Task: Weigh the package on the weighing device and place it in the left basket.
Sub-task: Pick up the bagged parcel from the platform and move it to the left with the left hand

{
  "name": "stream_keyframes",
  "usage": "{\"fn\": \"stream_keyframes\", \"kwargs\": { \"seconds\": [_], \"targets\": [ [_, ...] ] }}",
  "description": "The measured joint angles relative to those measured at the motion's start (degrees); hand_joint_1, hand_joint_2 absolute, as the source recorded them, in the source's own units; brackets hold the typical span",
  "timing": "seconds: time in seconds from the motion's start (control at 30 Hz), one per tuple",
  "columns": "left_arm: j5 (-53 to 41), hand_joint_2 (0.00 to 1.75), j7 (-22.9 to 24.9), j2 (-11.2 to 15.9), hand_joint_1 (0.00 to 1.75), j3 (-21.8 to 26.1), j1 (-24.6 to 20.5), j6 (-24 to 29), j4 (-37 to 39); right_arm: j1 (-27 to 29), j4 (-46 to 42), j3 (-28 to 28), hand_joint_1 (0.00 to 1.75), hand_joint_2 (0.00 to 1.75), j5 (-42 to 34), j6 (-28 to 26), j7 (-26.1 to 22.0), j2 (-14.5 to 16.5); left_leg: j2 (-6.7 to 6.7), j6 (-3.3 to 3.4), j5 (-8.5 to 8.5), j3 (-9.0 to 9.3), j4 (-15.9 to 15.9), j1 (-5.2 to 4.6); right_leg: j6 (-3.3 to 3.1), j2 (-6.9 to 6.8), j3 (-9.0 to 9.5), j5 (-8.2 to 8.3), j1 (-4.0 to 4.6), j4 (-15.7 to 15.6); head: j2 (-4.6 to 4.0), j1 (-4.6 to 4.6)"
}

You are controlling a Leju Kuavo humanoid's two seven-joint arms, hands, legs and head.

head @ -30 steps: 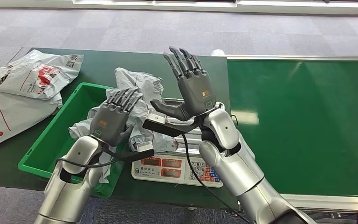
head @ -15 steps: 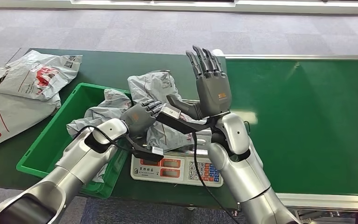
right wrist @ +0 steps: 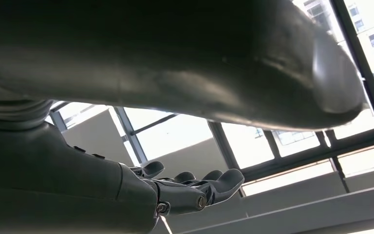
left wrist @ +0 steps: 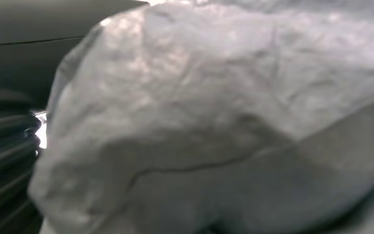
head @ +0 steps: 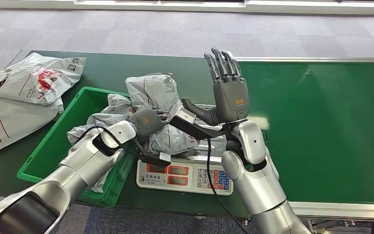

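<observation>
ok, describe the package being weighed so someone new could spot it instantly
Find the white scale with red displays at the front edge of the dark green table, just right of the green basket. The package is the crumpled grey poly bag on its platform, with the left robot hand on it. Unlike the flat red-printed mailers far left, it is bunched up.

The head view looks forward and down from high on the robot onto the green table, the weighing device and the grey package on it. The left wrist view sits pressed close against that same package, its crinkled surface blurred by nearness. The right wrist view faces upward past the right hand toward ceiling windows
</observation>
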Motion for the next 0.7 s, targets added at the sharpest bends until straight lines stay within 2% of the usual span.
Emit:
{"fn": "stream_keyframes", "kwargs": {
  "seconds": [0.17, 0.27, 0.47, 0.7],
  "targets": [
    [-2.2, 1.75, 9.6, 1.8, 1.75, 0.6, -0.3, 9.7, -4.7, 2.5, -1.9, -1.4, 0.00, 0.00, 1.1, 0.0, 0.1, 0.0, -0.01, 0.00, 0.00, -0.03, 0.0, 0.01, -0.01, 0.00, -0.02, -0.01, 0.02, 0.0, 0.00, 0.00],
    [-5.9, 1.75, 14.0, 3.3, 1.75, 5.3, 0.5, 10.2, -12.5, 4.5, -3.3, -2.3, 0.00, 0.00, 1.8, -0.2, 0.2, -0.1, 0.01, -0.01, -0.02, -0.06, 0.0, 0.01, -0.01, 0.01, -0.04, -0.03, 0.02, 0.0, 0.00, 0.00],
    [-7.2, 1.75, 14.1, 4.1, 1.75, 16.7, 3.4, 7.9, -24.7, 6.6, -5.2, -3.3, 0.00, 0.00, 2.6, -0.3, 0.4, -0.1, 0.00, -0.01, -0.02, -0.10, 0.0, 0.01, 0.00, 0.02, -0.07, -0.05, 0.02, 0.0, 0.00, 0.00],
    [-7.2, 1.75, 12.9, 4.5, 1.75, 25.8, 5.3, 6.0, -31.0, 7.2, -5.9, -3.4, 0.00, 0.00, 2.8, 0.0, 0.4, -0.1, 0.00, -0.01, -0.01, -0.11, 0.0, 0.01, 0.00, 0.00, -0.06, -0.04, 0.02, 0.0, 0.00, 0.00]
  ]
}}
